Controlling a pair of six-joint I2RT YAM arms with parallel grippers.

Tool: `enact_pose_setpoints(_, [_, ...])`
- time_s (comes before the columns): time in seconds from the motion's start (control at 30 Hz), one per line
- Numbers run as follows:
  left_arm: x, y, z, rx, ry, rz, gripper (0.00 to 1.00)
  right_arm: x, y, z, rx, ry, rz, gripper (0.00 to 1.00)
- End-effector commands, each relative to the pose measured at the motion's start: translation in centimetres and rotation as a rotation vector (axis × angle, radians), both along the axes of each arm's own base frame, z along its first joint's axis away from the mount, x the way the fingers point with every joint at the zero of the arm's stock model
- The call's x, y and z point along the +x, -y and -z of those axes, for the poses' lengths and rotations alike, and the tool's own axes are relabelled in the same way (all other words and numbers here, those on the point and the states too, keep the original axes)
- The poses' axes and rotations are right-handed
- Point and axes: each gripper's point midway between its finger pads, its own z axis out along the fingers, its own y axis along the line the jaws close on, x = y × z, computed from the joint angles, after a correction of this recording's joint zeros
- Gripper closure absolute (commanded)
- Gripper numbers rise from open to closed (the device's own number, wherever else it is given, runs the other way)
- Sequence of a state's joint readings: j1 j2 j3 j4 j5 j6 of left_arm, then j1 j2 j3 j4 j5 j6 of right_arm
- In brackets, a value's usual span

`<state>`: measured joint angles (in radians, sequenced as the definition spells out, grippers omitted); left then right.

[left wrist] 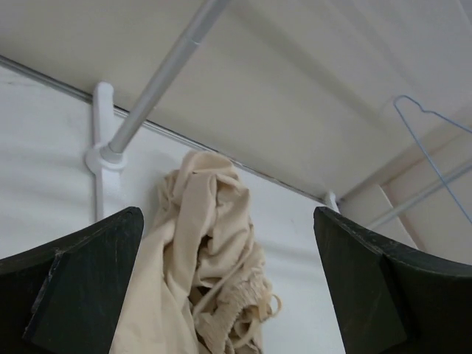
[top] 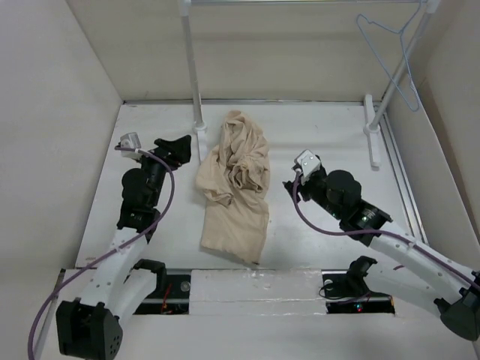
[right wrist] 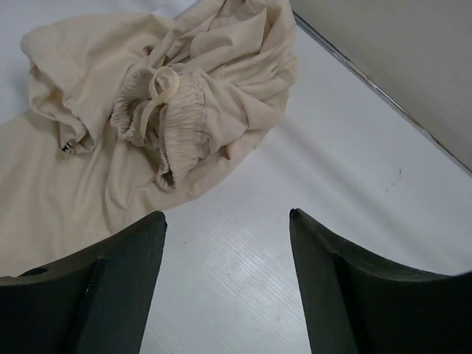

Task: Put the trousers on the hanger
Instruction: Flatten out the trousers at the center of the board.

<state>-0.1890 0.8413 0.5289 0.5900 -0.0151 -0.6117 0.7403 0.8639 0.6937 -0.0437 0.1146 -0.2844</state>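
Observation:
The beige trousers point(top: 234, 187) lie crumpled in the middle of the white table, with the bunched waistband and drawstring near the centre point(right wrist: 166, 110) and flatter cloth towards the near edge. The thin blue-grey wire hanger point(top: 392, 75) hangs from the rack at the back right, also seen in the left wrist view point(left wrist: 434, 164). My left gripper point(top: 182, 148) is open and empty just left of the trousers' far part point(left wrist: 199, 243). My right gripper point(top: 291, 189) is open and empty just right of them, high over bare table point(right wrist: 226, 214).
A white clothes rack stands at the back: a left pole point(top: 191, 60) with its foot by the trousers' far end, a slanted right pole point(top: 401, 64) with a long foot point(top: 371, 135). Walls close in the table on three sides.

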Motion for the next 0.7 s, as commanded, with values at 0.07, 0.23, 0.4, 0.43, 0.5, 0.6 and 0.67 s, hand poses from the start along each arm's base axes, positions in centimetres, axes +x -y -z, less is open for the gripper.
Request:
enact_pose_setpoints(0.07, [-3.9,2.4,-2.1,-0.058,0.018,0.170,0.01,0.7,-1.0,-1.4,-0.004,0.004,-0.006,0.36])
enact_pose_setpoints(0.23, [-8.1,4.4,-2.2,-0.141,0.115,0.343,0.01,2.3,-2.9,0.0,-0.053,-0.042,-0.031,1.00])
enact_pose_setpoints(0.4, [-8.2,1.3,1.4,-0.095,-0.076,0.152,1.00,4.1,-4.6,1.0,-0.115,-0.067,-0.028,0.89])
enact_pose_setpoints(0.43, [-8.3,0.9,4.1,-0.075,-0.181,0.125,1.00,4.4,-5.0,1.2,-0.119,-0.075,-0.032,0.76])
enact_pose_setpoints(0.5, [-8.2,-0.2,9.4,-0.048,-0.377,0.050,0.72,5.2,-7.1,3.4,-0.113,-0.128,-0.076,0.39])
enact_pose_setpoints(0.6, [-8.5,0.3,12.6,-0.067,-0.473,0.066,0.60,5.7,-9.4,3.6,-0.080,-0.134,-0.128,0.33])
enact_pose_setpoints(0.67, [-8.4,0.7,13.7,-0.102,-0.485,0.082,0.55,6.3,-11.7,4.9,-0.095,-0.154,-0.154,0.33])
